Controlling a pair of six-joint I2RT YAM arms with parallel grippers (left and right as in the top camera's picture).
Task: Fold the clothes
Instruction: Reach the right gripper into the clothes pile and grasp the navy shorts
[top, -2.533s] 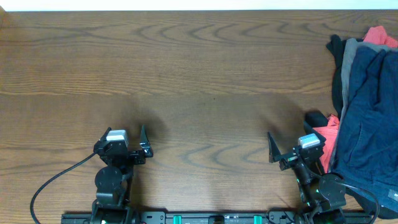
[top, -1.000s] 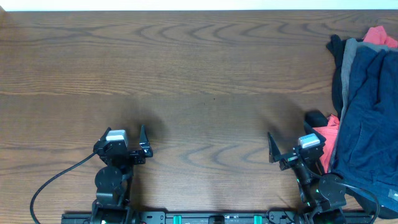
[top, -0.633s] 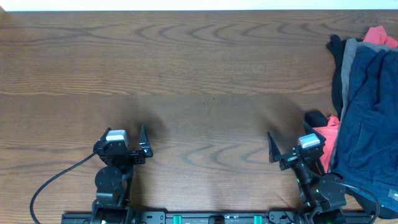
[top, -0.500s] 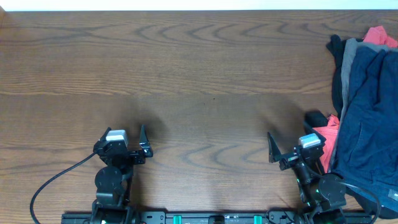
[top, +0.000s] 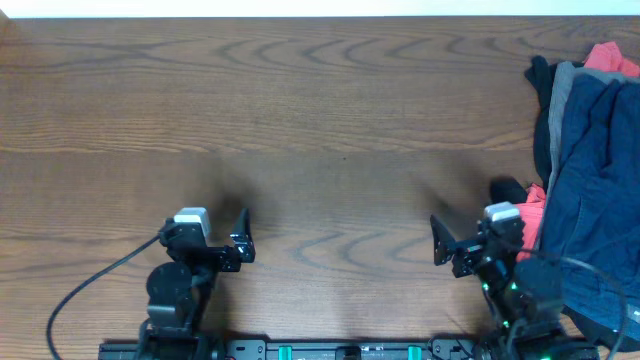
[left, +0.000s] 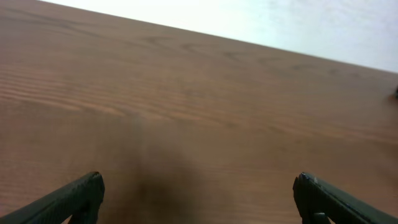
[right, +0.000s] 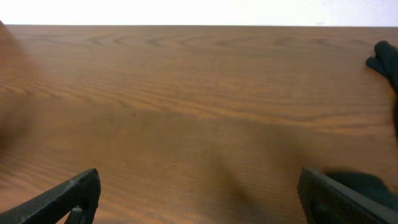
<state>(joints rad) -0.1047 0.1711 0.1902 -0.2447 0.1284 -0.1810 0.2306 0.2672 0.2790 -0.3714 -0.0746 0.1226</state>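
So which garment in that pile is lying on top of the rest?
The big navy blue garment; the grey piece, red piece and black piece only peek out around its edges.

Most of the table (top: 320, 100) is bare wood: left, middle and far parts, a broad passage from near edge to far edge. Ahead of the left gripper (top: 243, 238), fingers spread wide, its wrist view shows bare wood right up to the far edge. A black cable (top: 90, 285) loops over the near-left corner beside that arm's base.

Right side blocked: a heap of clothes (top: 600, 170) runs from far-right corner to near-right edge. Its black fold (top: 507, 189) and red fold (top: 535, 205) lie just beside the right arm.

Ahead and left of the right gripper (top: 438, 240), fingers spread wide, is bare wood. There is dark cloth (right: 387, 62) at the right edge of its wrist view. A bare gap lies between the two grippers.
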